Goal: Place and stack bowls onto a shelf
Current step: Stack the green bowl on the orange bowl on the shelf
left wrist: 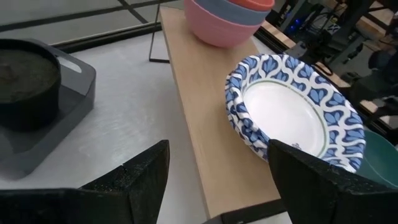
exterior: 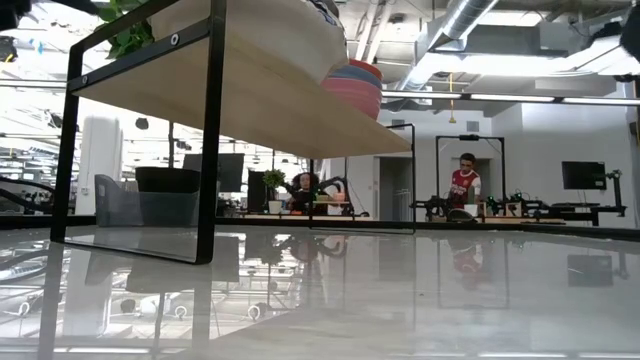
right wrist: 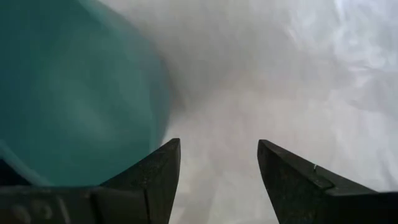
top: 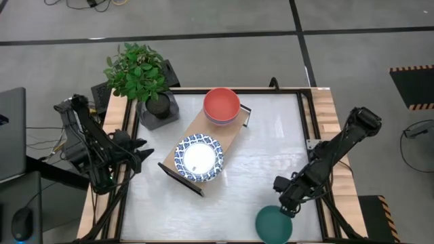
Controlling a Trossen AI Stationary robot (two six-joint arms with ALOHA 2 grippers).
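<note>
The light-wood shelf [top: 230,132] lies slantwise mid-table. On it stand a stack of white dishes with blue patterned rims [top: 199,158] [left wrist: 292,118] and a stack of bowls, red on top [top: 222,105], with slate blue and pink [left wrist: 224,25] below. The teal green bowl [top: 274,225] [right wrist: 74,93] rests on the tabletop near the near edge. My right gripper [top: 285,203] [right wrist: 217,177] is open just beside that bowl's rim, on its far side, and does not touch it. My left gripper [top: 139,150] [left wrist: 217,180] waits open at the table's left edge, facing the dishes.
A potted plant [top: 139,74] in a dark pot on a grey tray [left wrist: 28,81] stands at the table's far left corner. The shelf's black frame end [exterior: 205,130] rises close in the low view. A person [exterior: 466,185] is in the room behind.
</note>
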